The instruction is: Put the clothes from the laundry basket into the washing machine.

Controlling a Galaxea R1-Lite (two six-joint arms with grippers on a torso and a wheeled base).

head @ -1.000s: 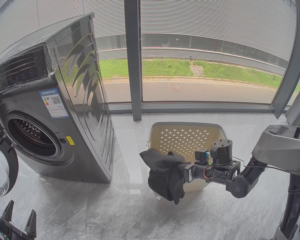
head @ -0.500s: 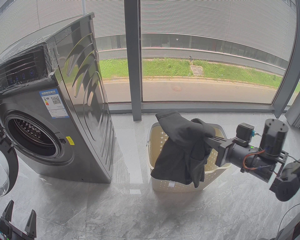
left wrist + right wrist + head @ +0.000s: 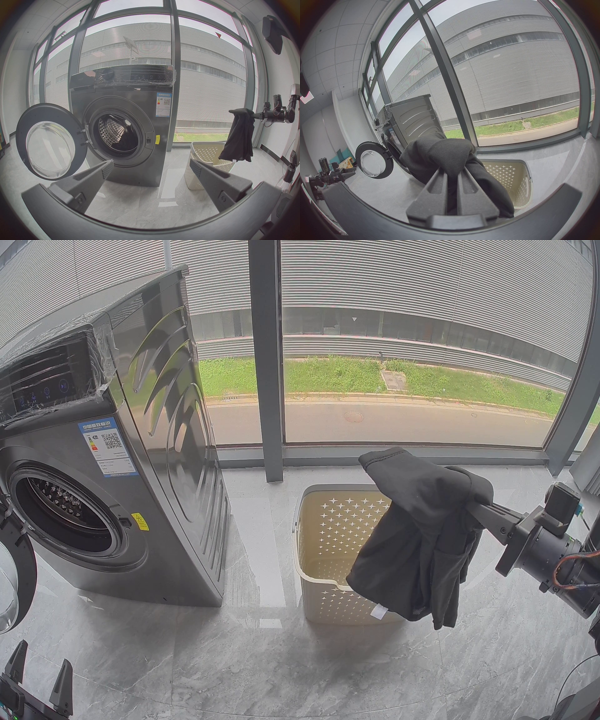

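The black garment point(image 3: 415, 552) looks soft, limp and light, so the right hand point(image 3: 478, 507), clamped on its bunched fold, should hold.

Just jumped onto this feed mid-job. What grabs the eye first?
A dark garment hangs in the air from the shut right gripper, draped over the laundry basket. To the left, the washing machine stands with its round door swung open and its drum exposed.

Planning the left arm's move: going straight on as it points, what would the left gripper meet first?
Most likely the front of the washing machine, around its open drum mouth; the way there looks free. The left gripper has its fingers open. Exact height is unclear.
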